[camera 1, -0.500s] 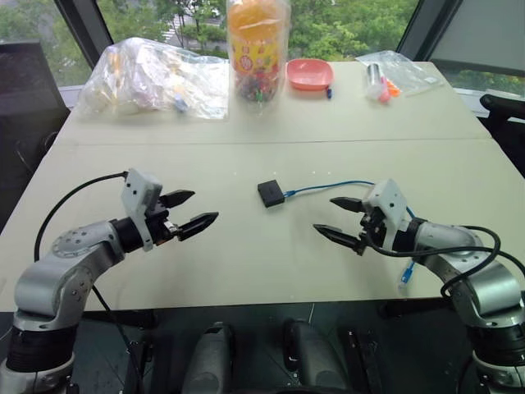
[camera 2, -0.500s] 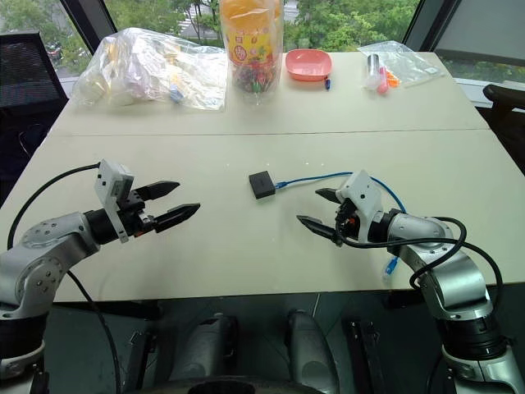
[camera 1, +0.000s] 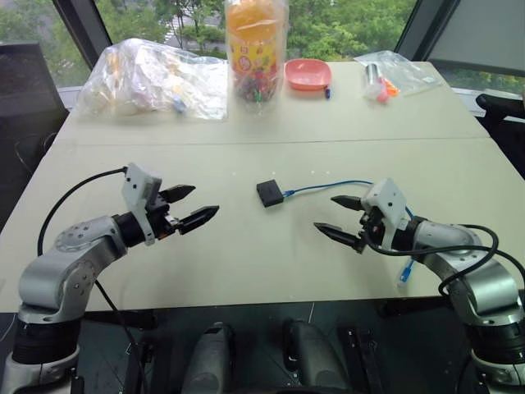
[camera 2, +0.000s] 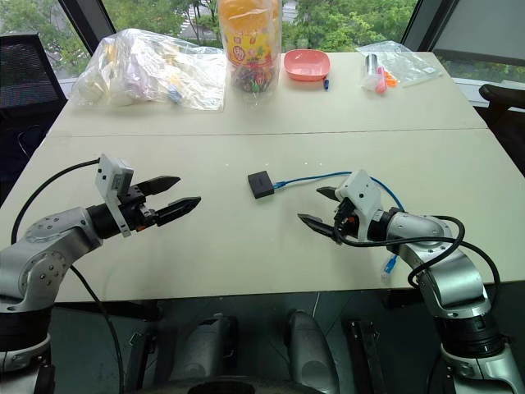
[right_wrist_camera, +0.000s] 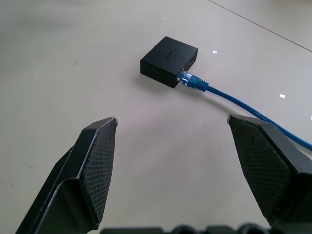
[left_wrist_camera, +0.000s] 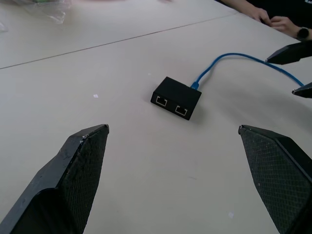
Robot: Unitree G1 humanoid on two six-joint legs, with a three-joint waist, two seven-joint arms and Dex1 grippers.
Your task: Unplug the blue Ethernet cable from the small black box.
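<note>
The small black box lies flat on the beige table near its middle. The blue Ethernet cable is plugged into the box's right side; in the right wrist view its plug sits in the box. From there the cable arcs right, passes behind my right arm and ends on the table short of the front edge. My left gripper hovers open to the left of the box, pointing at it. My right gripper hovers open to the right of the box, in front of the cable. Neither holds anything.
At the table's far side stand a clear plastic bag, a tall jar of colourful items, a pink dish and a small bag with markers. A person's hand rests at the table's edge in the left wrist view.
My left gripper has risen slightly. The right gripper, box and cable have stayed put.
</note>
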